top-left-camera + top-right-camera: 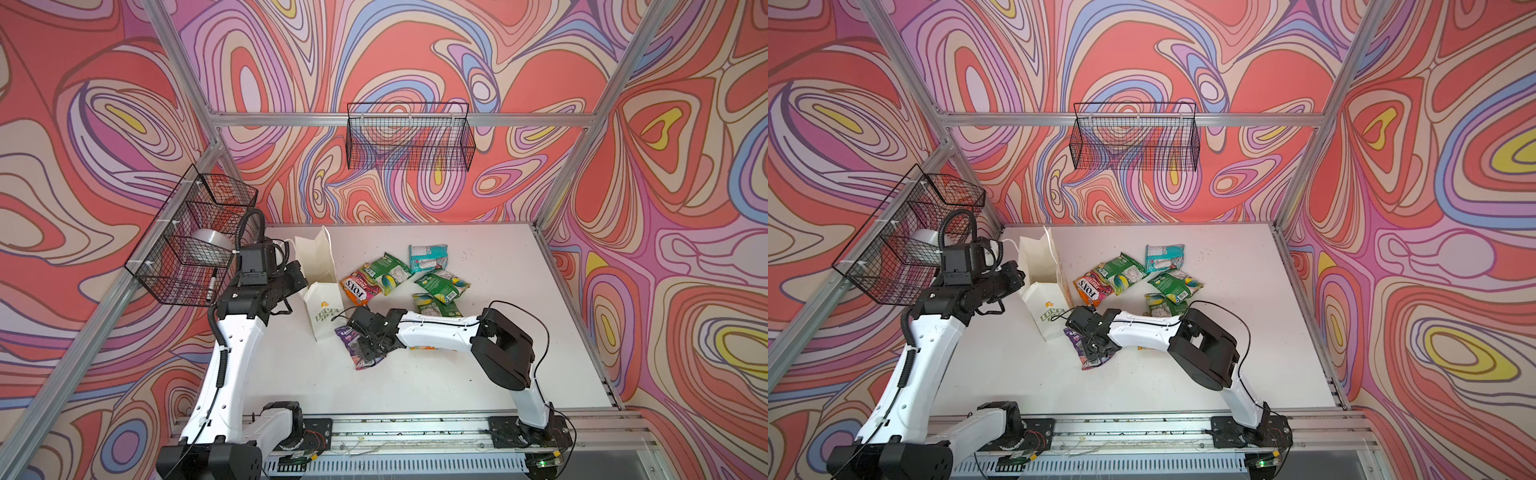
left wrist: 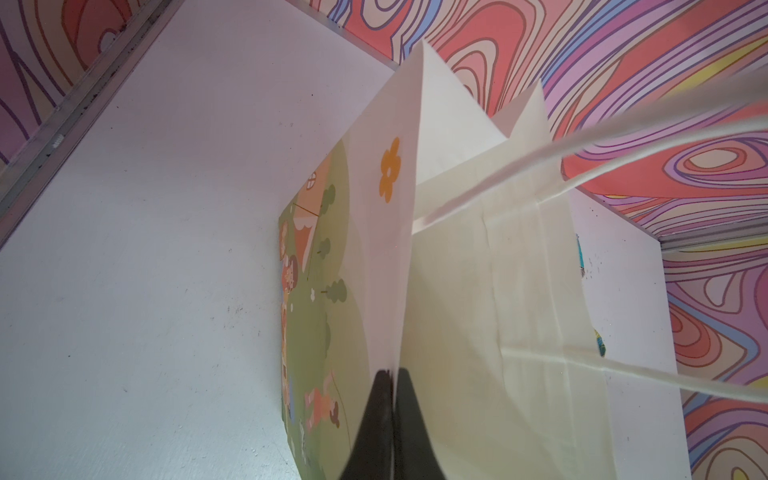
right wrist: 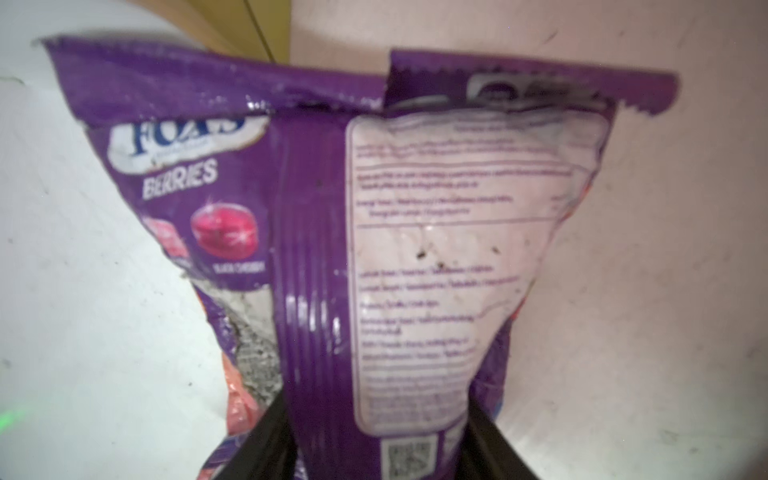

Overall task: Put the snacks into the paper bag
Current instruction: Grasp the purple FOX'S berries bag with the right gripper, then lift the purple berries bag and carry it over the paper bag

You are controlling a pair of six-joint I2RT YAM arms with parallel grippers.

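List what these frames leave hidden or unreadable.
- Paper bag bottom: top views, hidden by its own walls, so any contents are unknown.
- Orange packet: top views, mostly under the right forearm.
- Purple Berries packet back label: right wrist view, blurred.
- Silvery round item in wire basket: top views, behind mesh, too small.

We found the bag point(image 1: 322, 309) upright and open; green, orange and teal packets point(image 1: 388, 272) lay beside it, a purple packet point(image 3: 316, 232) at its foot.
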